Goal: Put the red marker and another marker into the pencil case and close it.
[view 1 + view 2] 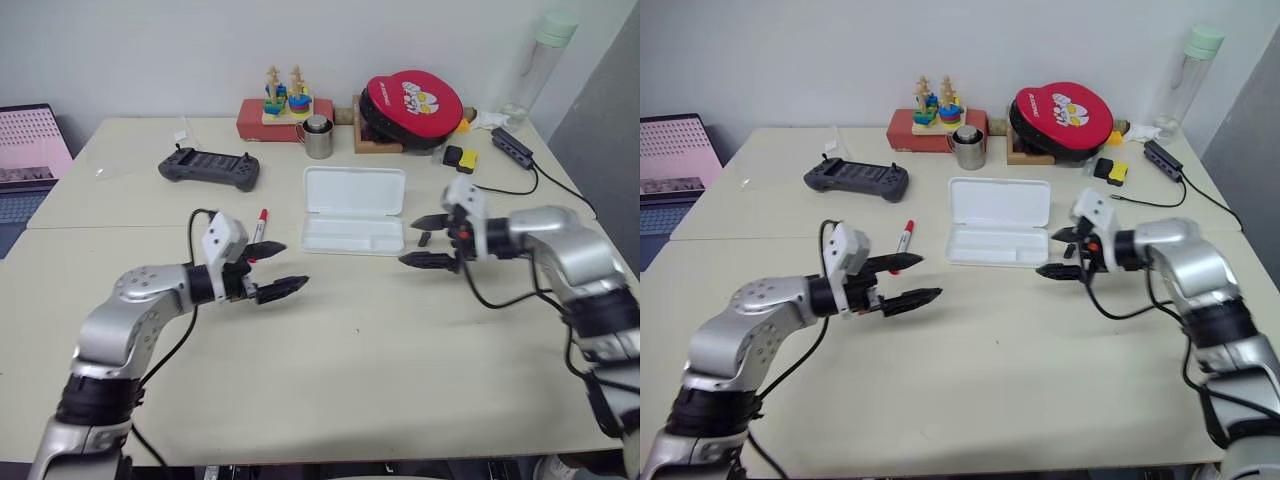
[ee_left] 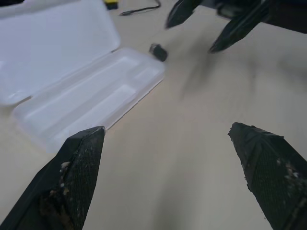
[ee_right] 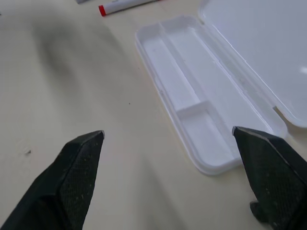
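left gripper [image 1: 268, 270]: nearest item, hanging low over the table [image 1: 330, 370] with fingers spread wide, gripping nothing, pointing toward the case.

right gripper [image 1: 428, 240]: hanging just beside the case's right end, fingers likewise spread and empty.

red marker [image 1: 260, 226]: lying flat on the table just behind the left gripper, left of the case and apart from it, red cap toward the far side.

pencil case [image 1: 355, 209]: sitting open between the two grippers, lid laid back flat, tray compartments empty.

another marker: a small dark object [image 1: 424, 239] is lying by the right fingers at the case's right end; too small to say whether it is the purple marker.

game controller [image 1: 209, 168], metal cup [image 1: 318, 137], red pouch [image 1: 412, 104]: resting further back, not involved.

step in hand: judging by the empty tray, nothing is being loaded yet; both arms are approaching. next move is calling for the right gripper to close at the case's right end.
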`<state>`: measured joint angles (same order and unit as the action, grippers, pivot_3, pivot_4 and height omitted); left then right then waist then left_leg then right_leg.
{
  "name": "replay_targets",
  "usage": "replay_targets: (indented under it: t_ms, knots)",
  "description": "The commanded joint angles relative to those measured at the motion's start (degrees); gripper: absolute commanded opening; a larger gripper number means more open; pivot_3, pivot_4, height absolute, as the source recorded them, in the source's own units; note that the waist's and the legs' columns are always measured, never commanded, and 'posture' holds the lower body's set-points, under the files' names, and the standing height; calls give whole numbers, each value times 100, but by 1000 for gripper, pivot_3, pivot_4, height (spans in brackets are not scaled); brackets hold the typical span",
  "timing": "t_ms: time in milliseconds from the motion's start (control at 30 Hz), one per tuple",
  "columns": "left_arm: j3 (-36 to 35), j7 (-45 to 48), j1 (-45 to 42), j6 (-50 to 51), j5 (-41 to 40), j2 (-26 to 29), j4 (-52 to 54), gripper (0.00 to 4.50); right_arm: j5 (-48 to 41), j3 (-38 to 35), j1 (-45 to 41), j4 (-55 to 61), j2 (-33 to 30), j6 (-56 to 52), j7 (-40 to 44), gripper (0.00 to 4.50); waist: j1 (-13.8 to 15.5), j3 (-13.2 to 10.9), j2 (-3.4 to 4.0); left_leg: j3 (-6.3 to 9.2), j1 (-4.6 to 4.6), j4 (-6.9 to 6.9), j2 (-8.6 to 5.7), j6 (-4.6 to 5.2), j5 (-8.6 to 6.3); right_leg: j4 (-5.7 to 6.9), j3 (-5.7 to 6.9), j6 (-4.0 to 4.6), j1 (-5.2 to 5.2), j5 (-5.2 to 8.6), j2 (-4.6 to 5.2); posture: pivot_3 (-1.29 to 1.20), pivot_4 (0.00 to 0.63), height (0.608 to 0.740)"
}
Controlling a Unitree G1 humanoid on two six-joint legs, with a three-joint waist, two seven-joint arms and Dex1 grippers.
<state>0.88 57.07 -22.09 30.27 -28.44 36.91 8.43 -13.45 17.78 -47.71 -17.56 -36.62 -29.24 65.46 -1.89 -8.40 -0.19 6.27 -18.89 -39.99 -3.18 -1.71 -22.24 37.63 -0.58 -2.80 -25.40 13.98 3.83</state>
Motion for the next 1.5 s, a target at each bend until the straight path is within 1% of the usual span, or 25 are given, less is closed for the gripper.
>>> replay_targets:
  t_ms: [33, 167, 300, 333, 367, 400, 433, 467, 600, 767, 833, 933, 967, 1067, 1133, 1233, 1367, 1500]
  knots:
    - [128, 66, -293, -287, 119, -178, -153, 4440, 522, 325, -431, -793, 326, 575, 196, 4500, -5, 0, 0, 0, 0, 0, 0, 0, 0, 1, 2, 0, -1, 0, 0, 0, 150, 740]
    - [165, 55, -433, -407, 190, -336, -316, 4440, 1003, 585, -788, -1746, 730, 924, 212, 4500, -23, 0, 0, 2, -2, -3, -5, 0, 0, 2, 16, 0, -5, 0, 5, 0, 150, 740]
    - [140, -10, -516, -455, 167, -506, -355, 4440, 1431, 690, -1005, -2569, 948, 1319, 104, 4500, -29, 0, 0, 9, -3, -4, -11, -1, 0, 8, 20, 0, -6, 0, 12, 0, 150, 740]
    - [142, -19, -525, -460, 171, -529, -356, 4500, 1481, 675, -1038, -2691, 988, 1391, 107, 4140, -36, 0, 0, 13, -4, -8, -11, -1, 0, 8, 24, 0, -5, 0, 14, 0, 150, 740]
    - [153, -22, -527, -465, 185, -540, -355, 4500, 1518, 645, -1075, -2801, 1029, 1467, 108, 4067, -39, 0, 0, 12, -2, -9, -12, -1, 0, 10, 24, 0, -4, 0, 14, 0, 150, 740]
    - [166, -28, -529, -478, 210, -553, -361, 4500, 1542, 600, -1118, -2899, 1073, 1523, 86, 3778, -41, 1, 0, 13, -2, -10, -12, -1, 0, 10, 24, 0, -3, 0, 14, 0, 150, 740]
    - [174, -47, -536, -508, 246, -572, -388, 4500, 1561, 555, -1156, -2962, 1105, 1575, 81, 3617, -47, 1, 0, 13, -2, -10, -11, -1, 0, 11, 26, 0, -2, 0, 14, 0, 150, 740]
    - [178, -61, -543, -530, 271, -586, -411, 4500, 1579, 520, -1188, -3016, 1130, 1613, 84, 3307, -53, 1, 0, 13, -2, -10, -11, -1, 1, 11, 26, 0, -2, 0, 14, 0, 150, 740]
    - [157, -50, -531, -561, 274, -605, -431, 4500, 1648, 446, -1214, -3089, 1158, 1721, 147, 2392, -74, 1, 0, 14, -1, -10, -11, -1, 1, 13, 25, 0, -2, 0, 14, 0, 150, 740]
    - [120, -78, -513, -560, 305, -581, -437, 4500, 1701, 334, -1204, -3072, 1180, 1805, 151, 1364, -88, 1, 1, 16, -2, -10, -11, -1, 1, 14, 24, 0, -3, 0, 14, 0, 150, 740]
    - [115, -78, -506, -554, 314, -563, -432, 4500, 1724, 310, -1202, -3067, 1186, 1852, 145, 855, -93, 1, 0, 15, -2, -10, -11, -1, 1, 14, 24, 0, -4, 0, 14, 0, 150, 740]
    - [104, -38, -475, -503, 285, -524, -404, 4500, 1727, 273, -1188, -3042, 1194, 1928, 140, 298, -102, 1, 1, 16, -2, -10, -11, -1, 1, 15, 23, 0, -4, 0, 14, 0, 150, 740]
    - [77, -50, -451, -496, 291, -498, -395, 4500, 1712, 246, -1171, -3011, 1196, 2001, 138, 21, -103, 1, 1, 15, -2, -10, -11, -1, 1, 15, 24, 0, -4, 0, 14, 0, 150, 740]
    - [-104, -63, -323, -397, 206, -355, -304, 4500, 1530, 123, -1064, -2684, 1176, 2148, 350, 5, -130, 1, 1, 15, -2, -10, -11, -1, 1, 16, 23, 0, -5, 0, 14, 0, 150, 740]
    - [-283, -3, -108, -233, 43, -173, -96, 4500, 1356, 113, -859, -2064, 1037, 2089, 748, 5, -146, 1, 1, 14, -3, -8, -10, -1, 1, 17, 22, 0, -8, 0, 14, 0, 150, 740]
    - [-510, 58, 262, -58, -142, 100, 272, 4500, 1183, 151, -439, -965, 763, 1639, 1180, 5, -149, 0, 2, 16, -8, -5, -10, -1, 0, 21, 14, 0, -17, 0, 14, 0, 150, 740]
    - [-875, 102, 732, 272, -515, 420, 763, 4500, 1072, 261, 263, 587, 413, 1077, 1340, 5, -128, -1, 2, 23, -12, -6, -13, -1, 0, 18, 13, 0, -15, 0, 19, 0, 150, 740]
    - [-1046, 61, 1107, 487, -697, 617, 1166, 4500, 983, 429, 912, 1939, 218, 520, 1305, 5, -73, 0, 2, 24, -11, -6, -13, -1, 0, 18, 11, 0, -11, 0, 19, 0, 150, 740]
